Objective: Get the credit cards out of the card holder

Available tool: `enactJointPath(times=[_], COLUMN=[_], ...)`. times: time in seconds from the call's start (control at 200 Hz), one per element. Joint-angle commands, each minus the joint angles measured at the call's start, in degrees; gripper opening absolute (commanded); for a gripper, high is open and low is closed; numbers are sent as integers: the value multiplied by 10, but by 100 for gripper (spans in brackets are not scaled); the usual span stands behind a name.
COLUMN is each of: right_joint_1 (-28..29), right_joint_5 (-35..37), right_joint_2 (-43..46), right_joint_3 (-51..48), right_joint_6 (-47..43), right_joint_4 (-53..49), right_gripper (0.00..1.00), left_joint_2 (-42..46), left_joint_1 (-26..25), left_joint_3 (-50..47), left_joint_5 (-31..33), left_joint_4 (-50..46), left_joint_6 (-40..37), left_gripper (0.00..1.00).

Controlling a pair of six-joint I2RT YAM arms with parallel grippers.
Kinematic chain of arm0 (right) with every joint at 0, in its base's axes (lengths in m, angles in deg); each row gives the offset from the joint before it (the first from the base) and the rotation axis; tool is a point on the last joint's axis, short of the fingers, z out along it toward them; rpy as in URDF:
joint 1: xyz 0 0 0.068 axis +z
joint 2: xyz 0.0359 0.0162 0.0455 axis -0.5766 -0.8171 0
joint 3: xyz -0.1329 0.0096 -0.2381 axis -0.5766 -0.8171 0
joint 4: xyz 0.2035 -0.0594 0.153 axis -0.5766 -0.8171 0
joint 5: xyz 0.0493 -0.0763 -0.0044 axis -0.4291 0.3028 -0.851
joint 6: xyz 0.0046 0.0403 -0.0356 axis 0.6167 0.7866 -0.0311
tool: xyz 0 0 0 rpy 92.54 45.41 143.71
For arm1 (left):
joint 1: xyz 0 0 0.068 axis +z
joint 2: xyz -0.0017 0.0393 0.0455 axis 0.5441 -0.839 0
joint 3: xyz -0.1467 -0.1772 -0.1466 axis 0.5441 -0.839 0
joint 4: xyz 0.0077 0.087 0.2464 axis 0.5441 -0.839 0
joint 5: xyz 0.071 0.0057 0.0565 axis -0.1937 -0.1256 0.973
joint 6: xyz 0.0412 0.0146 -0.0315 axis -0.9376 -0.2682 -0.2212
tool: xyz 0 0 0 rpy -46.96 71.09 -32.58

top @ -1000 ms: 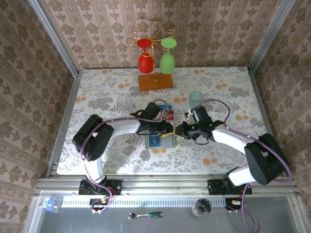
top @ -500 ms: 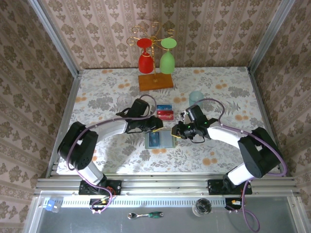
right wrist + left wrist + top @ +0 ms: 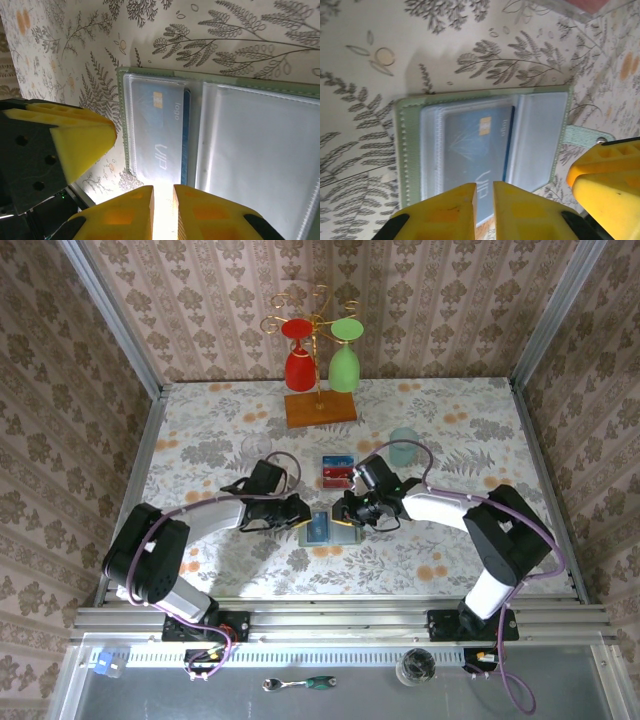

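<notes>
**Both arms reach inward, tools nearly tip to tip**

The left arm (image 3: 205, 517) runs from its base out to the left, bends at the elbow and lies low towards the middle. Its left tool (image 3: 300, 512) points right. The right arm (image 3: 450, 508) bends over its own base and reaches left, with the right tool (image 3: 347, 512) pointing left. The two tools sit just beside each other, tips facing. In the left wrist view, the left tool's yellow fingers (image 3: 447, 207) stand almost together with a thin slit between them. In the right wrist view, the right tool's fingers (image 3: 210, 210) are drawn just as close.
</notes>
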Motion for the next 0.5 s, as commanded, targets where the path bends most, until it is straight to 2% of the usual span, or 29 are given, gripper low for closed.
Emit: enactJointPath(times=[0.0, 0.2, 0.495], right_joint_1=[8, 15, 20], right_joint_5=[3, 3, -3], right_joint_2=[-19, -37, -59], right_joint_3=[21, 28, 39], right_joint_6=[9, 12, 14], right_joint_4=[1, 5, 11], right_gripper=[19, 21, 22], left_joint_2=[-1, -13, -7], left_joint_1=[4, 4, 5], left_joint_3=[-14, -21, -28], left_joint_5=[0, 0, 6], left_joint_4=[3, 6, 4], left_joint_6=[-14, -19, -20], left_gripper=[14, 9, 8])
